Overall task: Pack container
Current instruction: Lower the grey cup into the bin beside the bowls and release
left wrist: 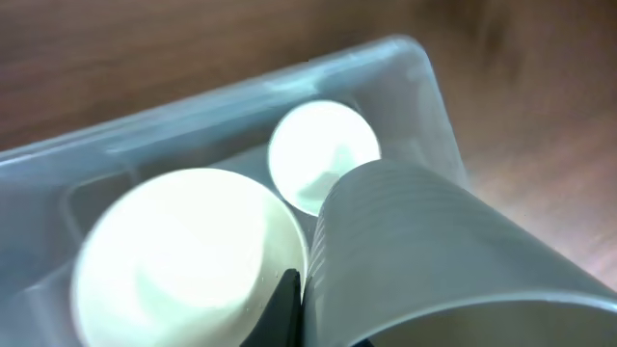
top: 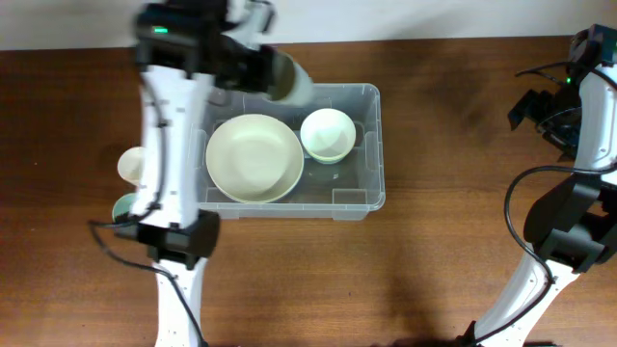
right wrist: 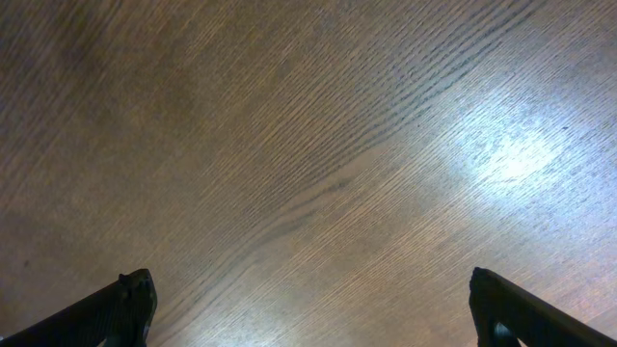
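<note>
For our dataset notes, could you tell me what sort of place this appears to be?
Likely a robotics lab workstation: two robot arms at a wooden table, a clear container holding two bowls, and a cup in the left gripper.

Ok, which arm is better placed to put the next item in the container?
Left. The left gripper holds a grey cup over the container, near the small bowl. The right gripper is open over bare table, off to the right.

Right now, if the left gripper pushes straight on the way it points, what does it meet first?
Probably the small bowl inside the container: the cup it holds would touch first. Depth is unclear.
</note>
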Available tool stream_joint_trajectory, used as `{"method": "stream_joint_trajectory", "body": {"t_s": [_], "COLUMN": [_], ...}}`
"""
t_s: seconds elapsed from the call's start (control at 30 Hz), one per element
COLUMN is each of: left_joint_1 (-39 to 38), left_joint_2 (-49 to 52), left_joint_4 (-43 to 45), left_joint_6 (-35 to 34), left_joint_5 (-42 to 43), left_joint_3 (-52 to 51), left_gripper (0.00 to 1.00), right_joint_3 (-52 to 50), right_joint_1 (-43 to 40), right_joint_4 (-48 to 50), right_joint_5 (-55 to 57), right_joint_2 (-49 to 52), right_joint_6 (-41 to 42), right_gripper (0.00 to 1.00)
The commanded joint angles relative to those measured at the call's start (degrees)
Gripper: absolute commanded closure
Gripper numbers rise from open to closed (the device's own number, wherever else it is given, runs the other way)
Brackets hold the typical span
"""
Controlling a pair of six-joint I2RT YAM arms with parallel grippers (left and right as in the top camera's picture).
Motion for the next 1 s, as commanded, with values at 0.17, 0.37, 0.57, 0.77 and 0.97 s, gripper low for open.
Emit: {"method": "stream_joint_trajectory", "body": {"t_s": [0.17,0.37,0.57,0.77,0.97], "left_joint_1": [-10.4,-12.4,-12.3,-12.3,-12.3], "left_joint_2": [1.8,3.2,3.2,3.2,3.3], "left_joint_4": [0.3,2.8,7.4,11.6,12.3], "left_joint_6": [1.5,-0.2,-0.2,-0.2,-0.2], "left_joint_5": [-8.6,-8.6,-8.5,-8.5,-8.5], "left_joint_3": [-10.7,-19.2,-25.3,-31.6,-36.2], "left_gripper": [0.98,0.98,0.96,0.96,0.95], "right_joint_3": [-0.2,-0.2,-0.2,-0.2,-0.2], "right_joint_1": [-0.2,-0.2,-0.2,-0.2,-0.2], "right_joint_4": [0.0,0.0,0.0,0.0,0.0], "right_joint_5": [0.1,0.1,0.1,0.1,0.1], "right_joint_2": [0.0,0.0,0.0,0.0,0.0], "right_joint_6": [0.0,0.0,0.0,0.0,0.0], "right_gripper": [0.01,0.01,0.01,0.01,0.01]}}
